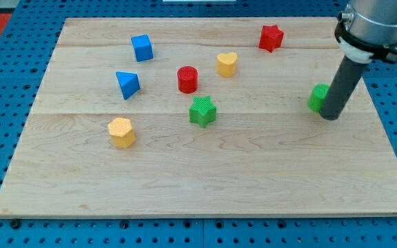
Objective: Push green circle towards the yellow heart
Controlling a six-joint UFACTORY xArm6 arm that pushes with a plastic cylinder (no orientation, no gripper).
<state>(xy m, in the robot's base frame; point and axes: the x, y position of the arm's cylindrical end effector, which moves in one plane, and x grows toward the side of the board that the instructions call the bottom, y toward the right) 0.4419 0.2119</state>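
Observation:
The green circle [317, 98] sits near the board's right edge, partly hidden behind my rod. My tip [329, 117] rests on the board just right of and below it, touching or nearly touching it. The yellow heart [227, 64] lies up and to the left, in the upper middle of the board, well apart from the green circle.
A red star [271, 38] is at the top right. A red cylinder [187, 79] and a green star [202, 111] are near the middle. A blue cube [142, 48], a blue triangle [127, 84] and a yellow hexagon [121, 132] are on the left. The wooden board [198, 186] lies on a blue pegboard.

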